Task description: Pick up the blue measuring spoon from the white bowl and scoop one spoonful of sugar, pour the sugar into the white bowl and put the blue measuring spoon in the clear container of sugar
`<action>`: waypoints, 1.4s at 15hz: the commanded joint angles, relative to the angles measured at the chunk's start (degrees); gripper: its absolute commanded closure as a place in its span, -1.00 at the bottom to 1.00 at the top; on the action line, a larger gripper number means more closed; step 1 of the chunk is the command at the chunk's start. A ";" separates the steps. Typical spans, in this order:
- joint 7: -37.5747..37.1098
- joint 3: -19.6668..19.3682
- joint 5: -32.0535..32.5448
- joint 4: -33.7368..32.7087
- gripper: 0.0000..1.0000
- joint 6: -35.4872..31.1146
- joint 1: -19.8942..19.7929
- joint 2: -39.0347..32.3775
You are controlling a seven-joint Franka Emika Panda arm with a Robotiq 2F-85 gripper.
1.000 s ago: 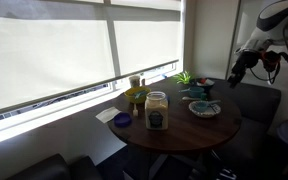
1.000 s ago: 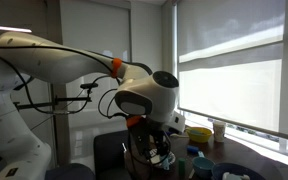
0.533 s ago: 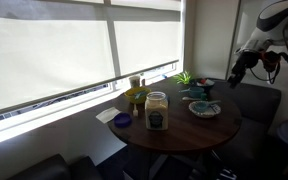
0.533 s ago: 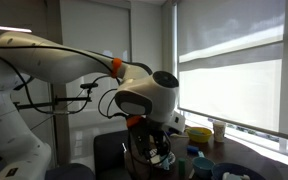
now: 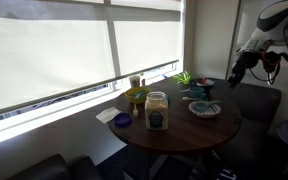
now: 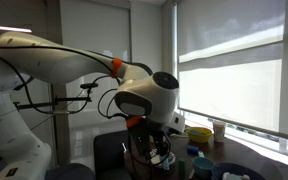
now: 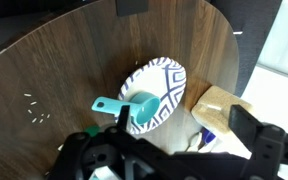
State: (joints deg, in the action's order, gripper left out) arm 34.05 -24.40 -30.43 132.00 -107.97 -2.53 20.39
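Nothing is shifting here, folks: against a second ago the arm is staying frozen and every item is sitting exactly where it was, so the pickup is not getting under way yet and the whole task is still waiting.

Sweeping across an exterior view, the small round dark-blue lid (image 5: 122,120) is lying flat near the table's edge. Beside it the clear container of sugar (image 5: 156,110) is standing upright, rounded and glassy, the sugar (image 5: 156,100) showing as a pale grainy mass above a dark label. The white bowl (image 5: 205,108) is resting further along, wide and shallow. Off past the table, the gripper (image 5: 235,72) is hanging in the air well apart from everything, jaws spread wide and carrying nothing.

Down in the wrist view, the round table (image 7: 64,60) is showing dark, streaky wood grain. The blue measuring spoon (image 7: 136,110) is lying in the bowl (image 7: 169,75), smooth teal plastic, its short handle poking out over the rim on the left. The bowl's inside is wearing a bold blue-and-white geometric pattern. The clear container (image 7: 219,105) is sitting just beside it.
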 commanded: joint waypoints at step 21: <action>18.81 0.65 -15.61 2.21 -1.00 9.04 -15.39 -20.41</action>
State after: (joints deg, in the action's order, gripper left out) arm 52.88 -25.48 -46.09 134.30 -99.05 -16.16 0.03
